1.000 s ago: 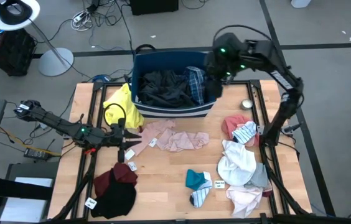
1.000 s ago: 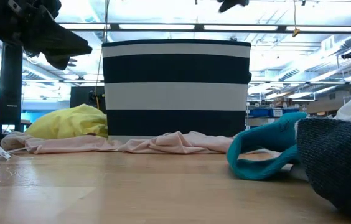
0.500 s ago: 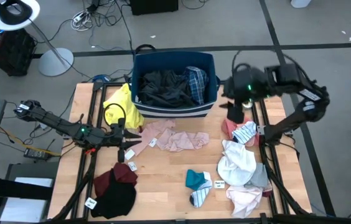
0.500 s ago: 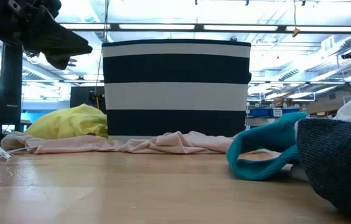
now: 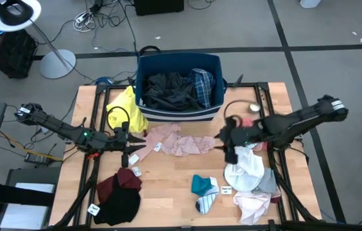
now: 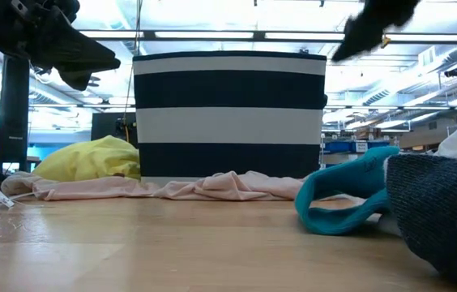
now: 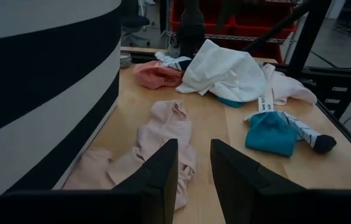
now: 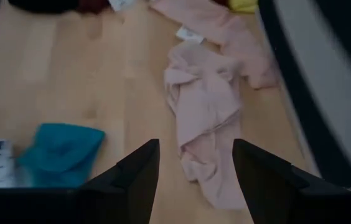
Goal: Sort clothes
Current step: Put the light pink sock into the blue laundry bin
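A pale pink garment [image 5: 180, 142] lies flat on the table in front of the navy striped bin [image 5: 180, 114], which holds dark and plaid clothes. My right gripper [image 5: 224, 145] hovers open over the garment's right end [image 8: 203, 106], touching nothing. My left gripper [image 5: 139, 142] is open just left of the garment [image 7: 163, 134], also touching nothing. A yellow garment [image 5: 124, 110] leans on the bin's left side. Maroon and black clothes [image 5: 120, 192] lie near left. Teal [image 5: 201, 185] and striped [image 5: 206, 203] socks lie near centre.
A heap of white [image 5: 245, 168], salmon [image 5: 240, 127], grey and light pink [image 5: 253, 204] clothes fills the table's right side. A small round object [image 5: 253, 108] sits at the far right. Bare wood shows between the pink garment and the socks.
My right gripper has swung from over the bin's right side toward the table's near edge and down, ending over the pink garment's right end. My left arm and the clothes have stayed still.
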`<state>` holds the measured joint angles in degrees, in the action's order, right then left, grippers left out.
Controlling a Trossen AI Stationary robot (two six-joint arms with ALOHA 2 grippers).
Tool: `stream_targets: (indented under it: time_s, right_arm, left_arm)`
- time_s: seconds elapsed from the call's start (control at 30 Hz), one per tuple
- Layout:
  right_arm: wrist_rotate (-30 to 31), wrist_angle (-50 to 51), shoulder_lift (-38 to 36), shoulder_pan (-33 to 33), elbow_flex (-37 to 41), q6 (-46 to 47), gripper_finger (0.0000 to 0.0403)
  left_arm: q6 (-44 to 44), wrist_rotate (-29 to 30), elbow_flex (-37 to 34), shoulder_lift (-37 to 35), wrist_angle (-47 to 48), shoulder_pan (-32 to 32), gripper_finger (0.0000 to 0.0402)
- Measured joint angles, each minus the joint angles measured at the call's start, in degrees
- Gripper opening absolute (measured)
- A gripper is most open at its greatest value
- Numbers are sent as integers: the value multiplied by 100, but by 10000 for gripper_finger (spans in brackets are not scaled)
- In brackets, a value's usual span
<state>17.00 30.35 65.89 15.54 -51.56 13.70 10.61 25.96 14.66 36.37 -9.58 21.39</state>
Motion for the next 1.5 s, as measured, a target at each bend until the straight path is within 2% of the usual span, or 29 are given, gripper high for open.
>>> stream_targets:
  time_s: [0.2,0.3,0.5,0.67,0.73,0.83,0.9,0.97,1.4,1.5]
  right_arm:
    - [87,-2939,648,-319,1415,-158,201]
    - [88,-3914,1157,-500,1771,-232,200]
    - [-375,-4743,2350,-738,1857,-287,199]
    - [-444,-5431,3172,-824,1857,-332,190]
    - [-494,-5655,3363,-855,1852,-339,169]
    - [-566,-5800,3482,-880,1837,-346,106]
    - [-613,-5727,3420,-891,1837,-366,44]
    - [-700,-5563,3247,-885,1859,-552,17]
    - [-608,-5187,742,-910,1858,-1171,6]
    - [-573,-4923,319,-935,1633,-1525,5]
  left_arm:
    - [13,0,0,1,-9,0,99]
    - [13,0,0,1,-7,0,99]
    - [13,0,2,1,13,0,99]
    - [9,0,2,1,11,0,99]
    - [9,0,2,-2,15,0,99]
    - [9,0,4,0,32,0,99]
    - [8,0,4,1,31,0,99]
    - [4,0,4,-2,26,0,99]
    - [-5,0,4,0,22,0,99]
    - [-7,13,4,0,18,0,99]
